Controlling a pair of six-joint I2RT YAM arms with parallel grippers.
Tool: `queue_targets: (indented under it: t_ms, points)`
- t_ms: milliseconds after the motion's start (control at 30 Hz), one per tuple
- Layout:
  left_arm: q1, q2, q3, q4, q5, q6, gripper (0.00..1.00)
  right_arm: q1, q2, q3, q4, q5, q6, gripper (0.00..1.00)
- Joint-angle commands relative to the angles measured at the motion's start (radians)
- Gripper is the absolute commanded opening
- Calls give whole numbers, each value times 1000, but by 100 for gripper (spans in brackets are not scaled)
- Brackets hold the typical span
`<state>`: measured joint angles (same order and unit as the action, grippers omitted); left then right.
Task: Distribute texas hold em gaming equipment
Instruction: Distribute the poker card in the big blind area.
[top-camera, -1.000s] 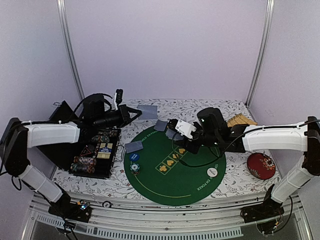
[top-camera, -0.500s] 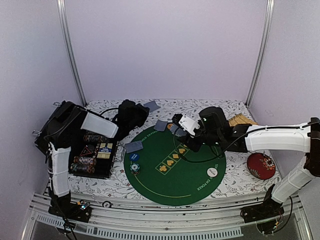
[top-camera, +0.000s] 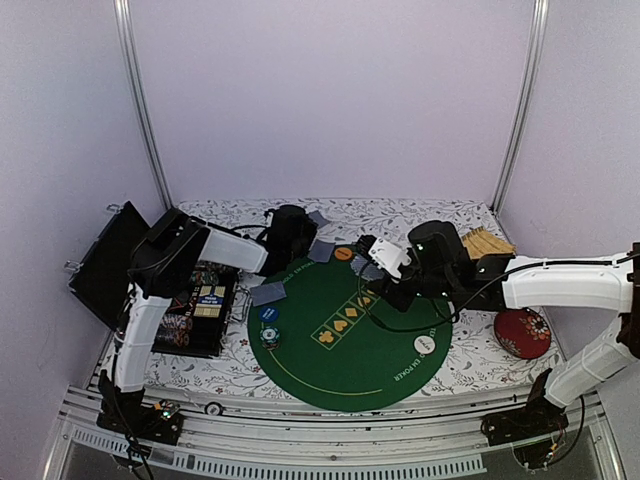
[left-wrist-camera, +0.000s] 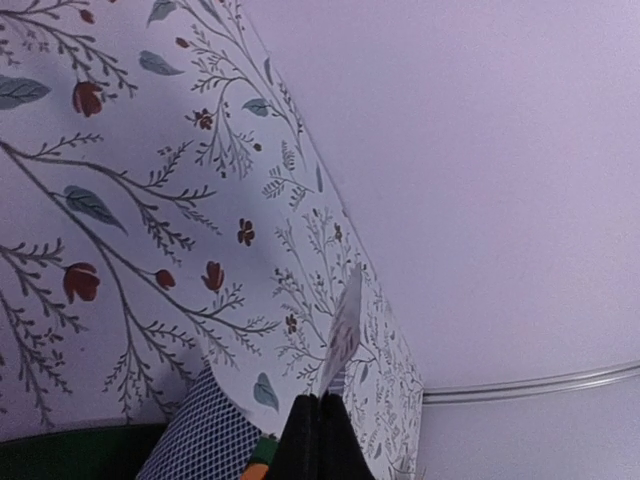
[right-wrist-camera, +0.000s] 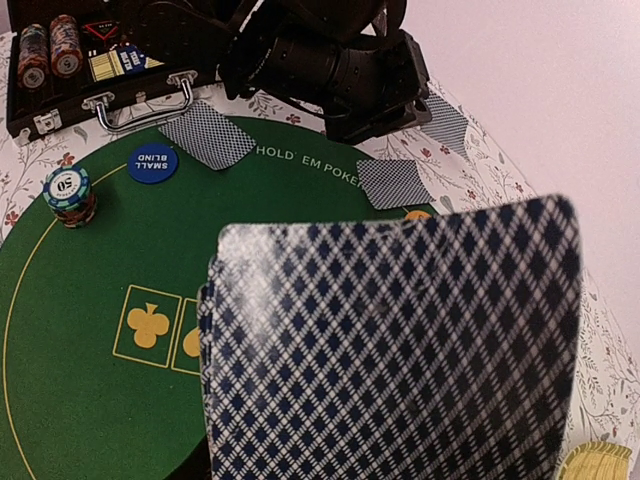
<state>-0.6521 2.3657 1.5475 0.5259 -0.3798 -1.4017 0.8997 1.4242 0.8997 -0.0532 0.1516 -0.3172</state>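
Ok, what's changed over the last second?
The left arm swung inward and down, and the left gripper, shut on one card, carried it rightward past the mat's far edge. The right gripper, holding the deck, drew back to the right, uncovering the orange button. The dealt cards, blue button, chip stack and white button stayed put.

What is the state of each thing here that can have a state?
Black chip case: open.
Left end effector: shut on one playing card.
Right end effector: gripping the card deck, backs to its camera.
Two loose cards: face down.
Small blind button: lettered side up.
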Motion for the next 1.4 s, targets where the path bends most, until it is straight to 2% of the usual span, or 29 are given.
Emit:
queue_targets:
  t_ms: [0, 167, 767, 933, 1100, 1367]
  points:
    - [-37, 10, 21, -95, -55, -37, 0, -8, -45, -11, 1, 17, 5, 45]
    - [-50, 16, -8, -125, -63, -91, 0, -7, -51, -12, -1, 19, -1, 46]
    - [-60, 55, 14, -177, -58, -117, 3, -7, -82, -13, -20, 39, -9, 46]
    - [-63, 45, 5, -176, -46, -105, 15, -8, -85, -13, -27, 42, -11, 46]
    - [-68, 27, -7, -175, 5, -97, 22, -8, -87, -10, -30, 43, -15, 46]
    - [-79, 29, -15, -167, 74, -111, 26, -9, -87, -7, -34, 44, -23, 46]
